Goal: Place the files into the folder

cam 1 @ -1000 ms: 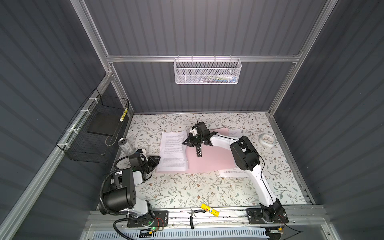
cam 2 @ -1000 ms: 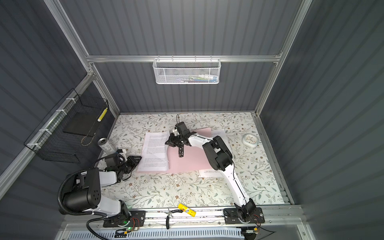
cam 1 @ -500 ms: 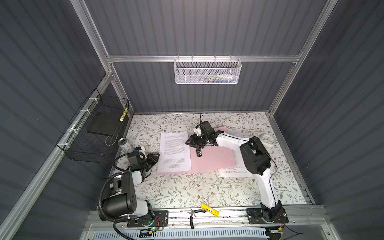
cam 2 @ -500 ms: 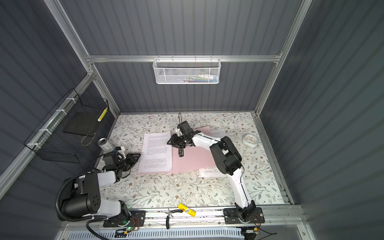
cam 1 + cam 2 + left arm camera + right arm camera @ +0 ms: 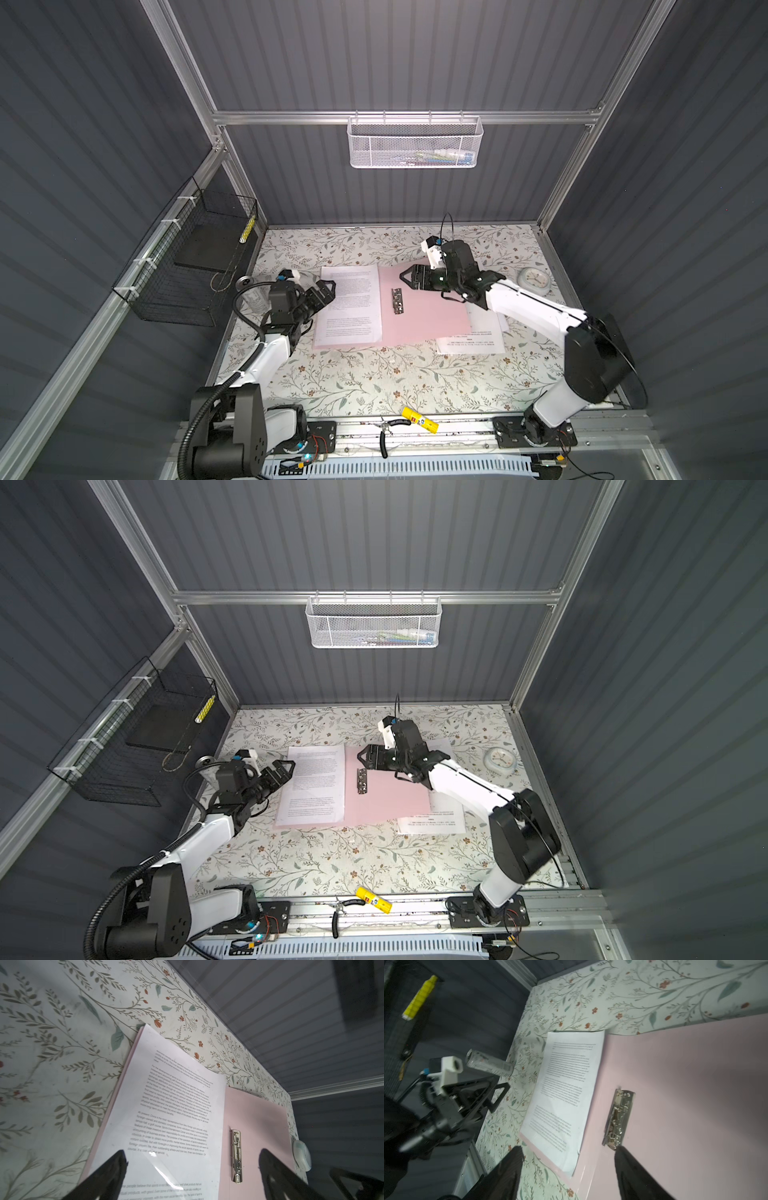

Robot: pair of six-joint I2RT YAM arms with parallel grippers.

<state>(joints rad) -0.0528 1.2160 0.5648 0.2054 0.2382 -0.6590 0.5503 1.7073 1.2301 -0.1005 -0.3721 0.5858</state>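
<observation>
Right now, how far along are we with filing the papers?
Done: the folder lies open with at least one sheet on its left leaf. In hand: nothing; the left claw and right claw are both open and empty. Left: more sheets lie partly under the folder's right edge, and the clip holds no paper.

Folder (image 5: 428, 316) pale pink; files (image 5: 351, 303) white, black print; table (image 5: 374, 374) floral-patterned.

Grey ribbed wall panels (image 5: 374, 54) in silver aluminium rails (image 5: 291, 117) enclose a floral-patterned tabletop (image 5: 374, 374); a white mesh basket (image 5: 415, 145) hangs above its back edge.
</observation>
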